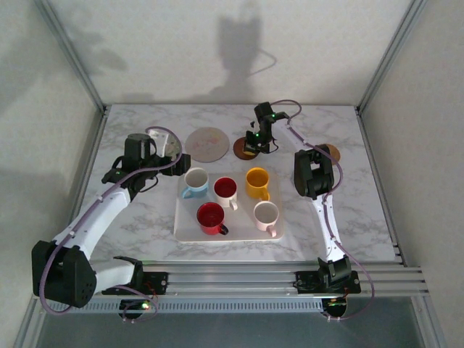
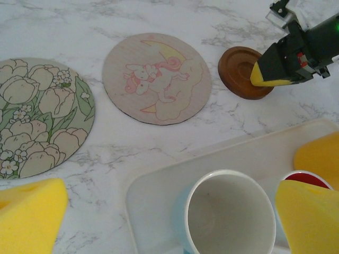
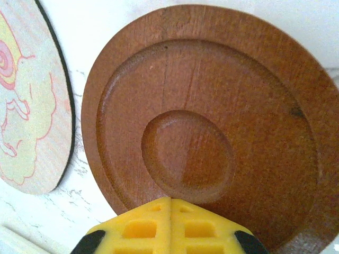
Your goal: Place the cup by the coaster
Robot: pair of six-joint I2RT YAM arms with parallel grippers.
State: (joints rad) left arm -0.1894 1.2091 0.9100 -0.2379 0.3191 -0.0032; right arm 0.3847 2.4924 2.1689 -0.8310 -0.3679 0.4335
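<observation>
The left arm (image 1: 98,210) and right arm (image 1: 325,217) have white links, black joint housings and mauve cables (image 1: 40,286) looping alongside (small green lights (image 1: 270,114) glow), with yellow foam pads (image 2: 310,217) at the tips.

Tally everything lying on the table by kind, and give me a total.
Cups: 5
Coasters: 4, one partly hidden behind the right arm
Tray: 1
Total: 10
</observation>
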